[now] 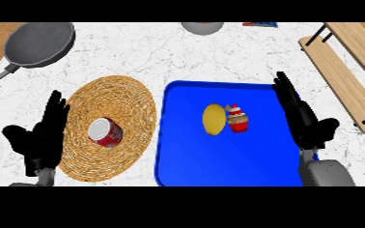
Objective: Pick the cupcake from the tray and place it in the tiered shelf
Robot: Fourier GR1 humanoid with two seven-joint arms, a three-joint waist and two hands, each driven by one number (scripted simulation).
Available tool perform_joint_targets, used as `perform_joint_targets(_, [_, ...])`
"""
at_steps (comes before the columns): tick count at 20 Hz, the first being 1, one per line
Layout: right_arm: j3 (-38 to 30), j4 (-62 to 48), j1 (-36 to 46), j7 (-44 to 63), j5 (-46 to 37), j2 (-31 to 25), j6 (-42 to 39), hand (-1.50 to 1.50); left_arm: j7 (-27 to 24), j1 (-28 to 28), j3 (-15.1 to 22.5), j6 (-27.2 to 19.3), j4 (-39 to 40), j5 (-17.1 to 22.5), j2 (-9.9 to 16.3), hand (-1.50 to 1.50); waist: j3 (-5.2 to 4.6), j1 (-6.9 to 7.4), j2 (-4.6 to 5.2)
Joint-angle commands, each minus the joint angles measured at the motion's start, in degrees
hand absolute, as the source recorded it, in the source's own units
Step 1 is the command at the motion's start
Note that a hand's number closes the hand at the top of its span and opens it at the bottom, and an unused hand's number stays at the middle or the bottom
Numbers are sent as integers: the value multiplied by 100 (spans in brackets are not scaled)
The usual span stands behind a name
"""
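Blue tray (214, 169) still carried the cupcake (238, 119), touching the yellow lemon (213, 120) at its left, so you had everything left to do: grasp, lift, and carry to the wooden tiered shelf (335, 72) at your right. Your right hand (299, 116) stood at the tray's right edge, fingers straight and together, holding nothing; your left hand (43, 135) rested open. The cupcake looked small, upright, red-wrapped, with white frosting.
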State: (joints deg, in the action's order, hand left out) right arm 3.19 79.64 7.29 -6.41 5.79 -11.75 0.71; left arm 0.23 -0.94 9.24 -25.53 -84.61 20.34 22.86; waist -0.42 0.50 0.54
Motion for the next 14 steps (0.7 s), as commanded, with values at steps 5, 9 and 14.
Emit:
perform_joint_targets(5, [126,-1948,1439,2730,-173,-647,-491,150,137,979,292,695,-330,-112,309,0,32,374,170])
perform_joint_targets(9, [-68,-2713,1441,4153,-274,-937,-212,-150,257,1123,447,939,-466,5,266,0,10,358,217])
perform_joint_targets(14, [-664,-3337,2991,5446,649,-603,-425,-150,622,1641,345,1123,-230,178,297,0,46,333,112])
